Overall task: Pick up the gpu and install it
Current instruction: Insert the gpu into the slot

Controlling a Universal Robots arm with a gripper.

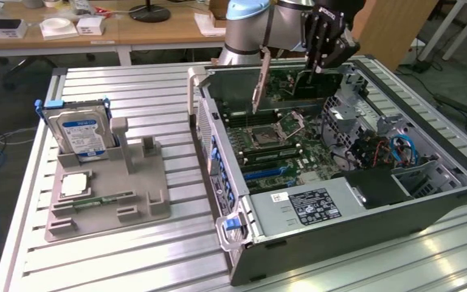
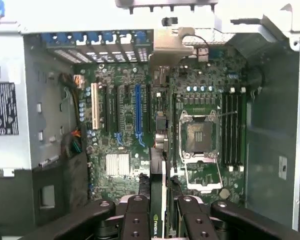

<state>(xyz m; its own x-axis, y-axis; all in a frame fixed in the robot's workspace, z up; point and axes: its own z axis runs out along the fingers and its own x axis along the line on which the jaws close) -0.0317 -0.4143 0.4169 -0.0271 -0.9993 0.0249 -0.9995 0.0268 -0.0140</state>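
Gripping: jaws closed on the gpu (image 1: 294, 84), pressed against both flat faces of the card, seen edge-on in the wrist view (image 2: 158, 195).
Gpu position: hanging upright above the open computer case (image 1: 217, 140), over the far part of its motherboard (image 1: 274, 140), apparently clear of every slot.
Task state: picked up, not yet seated, judging by the gap under the card.
Risk, alignment: likely miss of the blue slot (image 2: 137, 107) if lowered off-line, with possible scraping of board parts or the processor socket (image 2: 200, 137).
Risk, grip: possible tilt or slip in the jaws under seating pressure, given the thin, smooth faces.
Risk, collision: case wall and rear metal frame close beside the card, with a chance of its metal edge catching there.
Inside the case: power supply (image 1: 306, 204) at the near end, blue cables (image 1: 400, 149) toward the exterior view's right.
Outside the case: on the desk (image 1: 136, 85), toward the exterior view's left, a grey holder (image 1: 136, 207) with a hard drive (image 1: 79, 131) standing upright and a memory stick (image 1: 104, 199) standing on its long edge, well apart from the card.
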